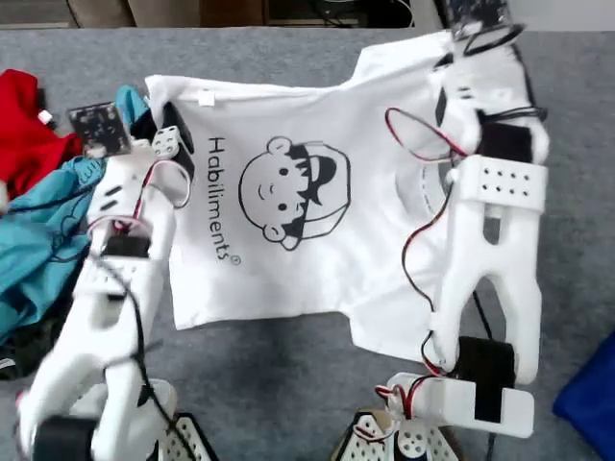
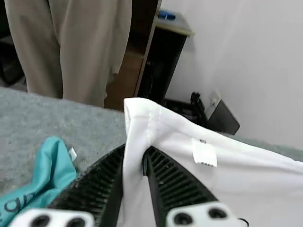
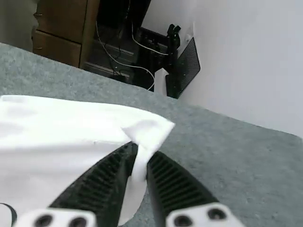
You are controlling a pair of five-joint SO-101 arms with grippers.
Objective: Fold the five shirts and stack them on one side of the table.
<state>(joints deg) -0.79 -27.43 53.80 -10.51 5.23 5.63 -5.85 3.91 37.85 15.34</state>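
Four fingers (image 2: 165, 182) (image 3: 173, 187) pinch one white shirt (image 1: 288, 279).

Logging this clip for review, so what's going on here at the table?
Both arms hold a white T-shirt with a cartoon-face print, spread on the grey carpeted table. The left pincer is shut on one far corner, the right pincer on the other. A crumpled teal shirt and a red shirt lie at the left side, unfolded.

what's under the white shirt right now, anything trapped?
Grey table cover shows around the white shirt; beneath the spread fabric itself is hidden. The teal shirt lies beside it, not visibly under. Left gripper and right gripper each pinch a far corner.
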